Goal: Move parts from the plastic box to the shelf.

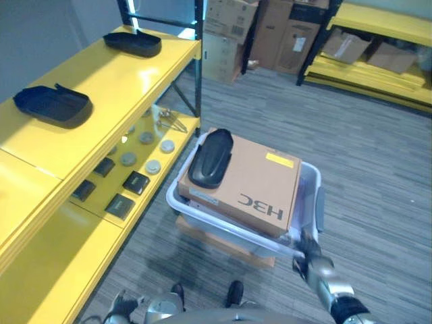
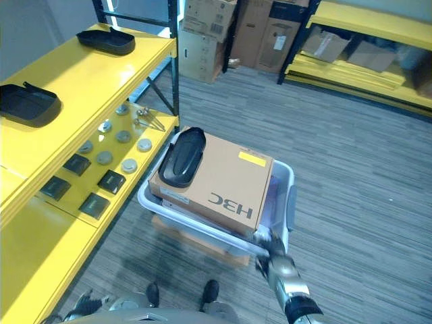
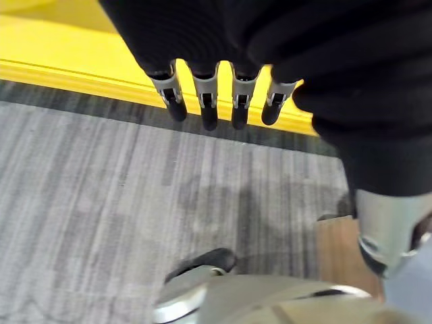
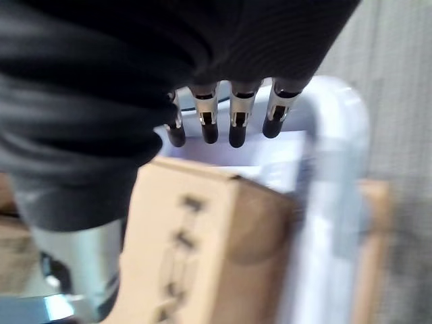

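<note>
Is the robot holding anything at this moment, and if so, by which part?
Nothing is held. The right hand hangs open above the plastic box corner; the left hand hangs open over the floor.

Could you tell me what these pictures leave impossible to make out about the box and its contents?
- Inside of the plastic box: hidden under the cardboard carton, both eye views.
- Underside of the black part lying on the carton: hidden.
- Right hand contact with the box rim: too small in the eye views.
- Left hand: over floor; thumb cut off.

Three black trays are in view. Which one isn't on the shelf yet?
The tray lying on the cardboard box in the plastic box. The other two trays sit on the yellow shelf's top level.
</note>
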`<state>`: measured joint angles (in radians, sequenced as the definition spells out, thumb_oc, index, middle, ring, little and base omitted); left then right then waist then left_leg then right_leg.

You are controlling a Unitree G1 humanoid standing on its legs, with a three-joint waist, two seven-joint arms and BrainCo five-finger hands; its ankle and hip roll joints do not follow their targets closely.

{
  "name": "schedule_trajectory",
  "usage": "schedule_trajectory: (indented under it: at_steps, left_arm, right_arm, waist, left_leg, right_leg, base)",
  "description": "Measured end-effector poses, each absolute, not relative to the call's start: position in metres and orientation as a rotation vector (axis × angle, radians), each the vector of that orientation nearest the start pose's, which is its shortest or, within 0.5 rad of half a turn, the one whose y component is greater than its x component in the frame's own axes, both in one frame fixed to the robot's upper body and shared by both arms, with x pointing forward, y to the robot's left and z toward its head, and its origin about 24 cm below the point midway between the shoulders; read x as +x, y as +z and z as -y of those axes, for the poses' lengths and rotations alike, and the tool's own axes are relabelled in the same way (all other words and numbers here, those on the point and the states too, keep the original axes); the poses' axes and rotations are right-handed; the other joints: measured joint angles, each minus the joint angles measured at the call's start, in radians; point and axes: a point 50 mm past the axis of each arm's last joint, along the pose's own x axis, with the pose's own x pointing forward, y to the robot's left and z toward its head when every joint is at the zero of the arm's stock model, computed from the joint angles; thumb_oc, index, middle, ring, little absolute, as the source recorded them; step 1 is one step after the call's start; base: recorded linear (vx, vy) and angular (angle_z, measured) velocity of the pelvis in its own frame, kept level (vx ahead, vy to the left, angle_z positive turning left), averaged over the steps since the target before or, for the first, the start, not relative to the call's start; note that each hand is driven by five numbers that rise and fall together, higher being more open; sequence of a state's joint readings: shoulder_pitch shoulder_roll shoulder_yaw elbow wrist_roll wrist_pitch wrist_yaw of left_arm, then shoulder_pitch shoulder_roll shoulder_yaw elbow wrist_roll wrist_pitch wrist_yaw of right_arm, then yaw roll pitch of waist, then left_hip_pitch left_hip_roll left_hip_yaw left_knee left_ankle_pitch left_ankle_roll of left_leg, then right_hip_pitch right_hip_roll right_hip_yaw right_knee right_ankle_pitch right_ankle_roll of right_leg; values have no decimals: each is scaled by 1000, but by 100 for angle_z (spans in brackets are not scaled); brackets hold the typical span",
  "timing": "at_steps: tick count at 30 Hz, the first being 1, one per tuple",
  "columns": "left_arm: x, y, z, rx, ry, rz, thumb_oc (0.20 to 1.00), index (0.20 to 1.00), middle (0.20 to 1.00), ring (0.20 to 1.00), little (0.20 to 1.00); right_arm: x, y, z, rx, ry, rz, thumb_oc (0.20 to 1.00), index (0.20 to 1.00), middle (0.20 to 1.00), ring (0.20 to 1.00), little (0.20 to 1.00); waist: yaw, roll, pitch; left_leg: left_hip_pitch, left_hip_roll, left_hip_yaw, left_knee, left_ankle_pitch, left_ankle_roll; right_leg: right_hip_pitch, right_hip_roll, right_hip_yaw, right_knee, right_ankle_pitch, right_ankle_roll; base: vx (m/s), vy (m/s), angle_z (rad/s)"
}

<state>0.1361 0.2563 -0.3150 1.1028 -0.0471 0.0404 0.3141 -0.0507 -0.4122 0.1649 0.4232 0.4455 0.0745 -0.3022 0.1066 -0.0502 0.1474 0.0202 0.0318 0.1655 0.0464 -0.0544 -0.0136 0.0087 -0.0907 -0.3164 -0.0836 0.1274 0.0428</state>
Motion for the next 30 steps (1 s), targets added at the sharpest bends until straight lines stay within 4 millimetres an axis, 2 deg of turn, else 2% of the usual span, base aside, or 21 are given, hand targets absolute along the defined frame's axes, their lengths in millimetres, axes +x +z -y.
schedule_trajectory:
  at_steps: [1, 3, 4, 5, 7, 9, 12, 14, 15, 16, 18, 20, 21, 22, 24, 25, 27, 28, 30]
  left_arm:
    - [52, -162, -235, 543, 169, -1241, 1000, 1000, 1000, 1000, 1000]
    - [43, -163, -238, 531, 191, -1264, 1000, 1000, 1000, 1000, 1000]
    - [38, -162, -243, 521, 222, -1277, 1000, 1000, 1000, 1000, 1000]
    - [36, -161, -246, 519, 231, -1285, 1000, 1000, 1000, 1000, 1000]
    - [31, -161, -253, 504, 253, -1307, 1000, 1000, 1000, 1000, 1000]
    - [25, -161, -256, 501, 252, -1326, 1000, 1000, 1000, 1000, 1000]
    - [25, -161, -256, 492, 255, -1323, 1000, 1000, 1000, 1000, 1000]
    - [27, -161, -253, 485, 248, -1307, 1000, 1000, 1000, 1000, 1000]
    - [27, -161, -253, 486, 247, -1305, 1000, 1000, 1000, 1000, 1000]
    - [28, -162, -253, 492, 240, -1303, 1000, 1000, 1000, 1000, 1000]
    - [27, -161, -252, 501, 229, -1302, 1000, 1000, 1000, 1000, 1000]
    - [31, -161, -253, 516, 214, -1283, 1000, 1000, 1000, 1000, 1000]
    - [32, -161, -253, 518, 210, -1278, 1000, 1000, 1000, 1000, 1000]
    - [43, -160, -252, 545, 173, -1242, 1000, 1000, 1000, 1000, 1000]
    - [62, -157, -251, 556, 155, -1189, 1000, 1000, 1000, 1000, 1000]
    - [63, -157, -251, 553, 157, -1184, 1000, 1000, 1000, 1000, 1000]
    - [71, -157, -249, 555, 143, -1166, 1000, 1000, 1000, 1000, 1000]
    - [79, -155, -250, 548, 142, -1150, 1000, 1000, 1000, 1000, 1000]
    - [78, -155, -252, 542, 141, -1156, 1000, 1000, 1000, 1000, 1000]
  right_arm:
    - [246, -15, 237, -55, -316, -378, 1000, 1000, 1000, 1000, 1000]
    - [266, 38, 236, -14, -363, -159, 1000, 1000, 1000, 1000, 1000]
    - [273, 87, 239, -20, -387, 39, 1000, 1000, 1000, 1000, 1000]
    - [275, 103, 243, -33, -394, 94, 1000, 1000, 1000, 1000, 1000]
    - [275, 152, 262, -74, -452, 261, 1000, 1000, 1000, 1000, 1000]
    - [277, 176, 273, -71, -513, 345, 1000, 1000, 1000, 1000, 1000]
    - [276, 181, 277, -84, -533, 357, 1000, 1000, 1000, 1000, 1000]
    - [279, 170, 283, -96, -565, 291, 1000, 1000, 1000, 1000, 1000]
    - [282, 161, 288, -117, -591, 248, 1000, 1000, 1000, 1000, 1000]
    - [287, 136, 300, -166, -659, 115, 1000, 1000, 1000, 1000, 1000]
    - [292, 109, 311, -228, -727, -12, 1000, 1000, 1000, 1000, 1000]
    - [292, 91, 321, -247, -789, -104, 1000, 1000, 1000, 1000, 1000]
    - [293, 88, 321, -251, -803, -118, 1000, 1000, 1000, 1000, 1000]
    - [302, 82, 332, -282, -866, -162, 1000, 1000, 1000, 1000, 1000]
    - [305, 87, 346, -295, -935, -182, 1000, 1000, 1000, 1000, 1000]
    - [311, 92, 344, -277, -931, -155, 1000, 1000, 1000, 1000, 1000]
    - [326, 103, 344, -258, -945, -130, 1000, 1000, 1000, 1000, 1000]
    - [333, 114, 343, -210, -949, -101, 1000, 1000, 1000, 1000, 1000]
    - [336, 120, 342, -185, -945, -69, 1000, 1000, 1000, 1000, 1000]
  waist:
    - [-1, -5, 0]
    - [4, -13, -5]
    - [2, -12, -5]
    - [1, -12, -5]
    - [-3, -7, -5]
    - [-10, -8, -7]
    - [-12, -15, -13]
    - [-5, -16, -14]
    - [1, -16, -14]
    - [18, -16, -14]
    - [43, -14, -12]
    - [58, -12, -8]
    - [70, -9, -5]
    - [98, 2, 18]
    - [120, 20, 51]
    - [145, 36, 69]
    - [159, 58, 111]
    - [172, 74, 153]
    - [197, 79, 174]
  left_leg:
    - [-1, -3, 0, -1, 2, 3]
    - [11, -15, 3, -8, 7, 11]
    - [25, -27, 8, -34, 21, 20]
    - [28, -30, 11, -37, 21, 21]
    - [50, -40, 15, -69, 28, 29]
    - [72, -45, 23, -86, 31, 33]
    - [71, -46, 24, -87, 30, 33]
    - [70, -47, 20, -86, 30, 33]
    - [70, -47, 17, -86, 30, 33]
    - [67, -48, 8, -86, 30, 33]
    - [58, -49, -2, -78, 30, 33]
    - [38, -51, -18, -60, 29, 32]
    - [26, -52, -24, -53, 29, 32]
    - [-53, -54, -47, 9, 19, 31]
    - [-114, -57, -72, 46, 19, 35]
    - [-143, -60, -80, 56, 26, 40]
    - [-181, -59, -94, 90, 22, 37]
    - [-197, -63, -115, 89, 27, 32]
    - [-211, -67, -126, 88, 41, 40]
  right_leg:
    - [-1, -5, 0, 0, 3, 3]
    - [-1, -15, 0, 0, 10, 9]
    - [0, -24, 2, 0, 16, 17]
    - [0, -27, 5, 0, 18, 20]
    - [13, -37, 8, 0, 21, 28]
    - [23, -40, 15, 0, 20, 34]
    - [21, -42, 15, 0, 18, 36]
    - [23, -42, 9, 0, 16, 39]
    - [24, -42, 5, 0, 15, 40]
    - [26, -43, 0, 0, 13, 43]
    - [25, -45, -8, 0, 12, 45]
    - [17, -49, -27, 0, 11, 45]
    - [10, -50, -31, 1, 12, 44]
    - [-27, -60, -55, 10, 16, 40]
    - [-66, -64, -78, 16, 24, 34]
    - [-83, -67, -83, 21, 33, 31]
    - [-109, -72, -90, 42, 25, 33]
    - [-117, -75, -112, 41, 25, 34]
    - [-126, -78, -123, 43, 27, 33]
  base:
    - [61, 83, 0]
    - [72, 117, 8]
    - [66, 119, 0]
    - [76, 130, -4]
    - [58, 90, -7]
    - [52, 65, -10]
    - [59, 33, -2]
    - [89, 25, 4]
    - [84, 35, 13]
    - [54, 32, 13]
    - [-2, 17, 15]
    - [-127, 36, 26]
    - [-228, 70, 32]
    - [-181, 46, 42]
    - [-198, 58, 44]
    - [-109, 61, 18]
    - [-24, 49, 24]
    - [-60, 48, 43]
    - [-25, 20, 30]
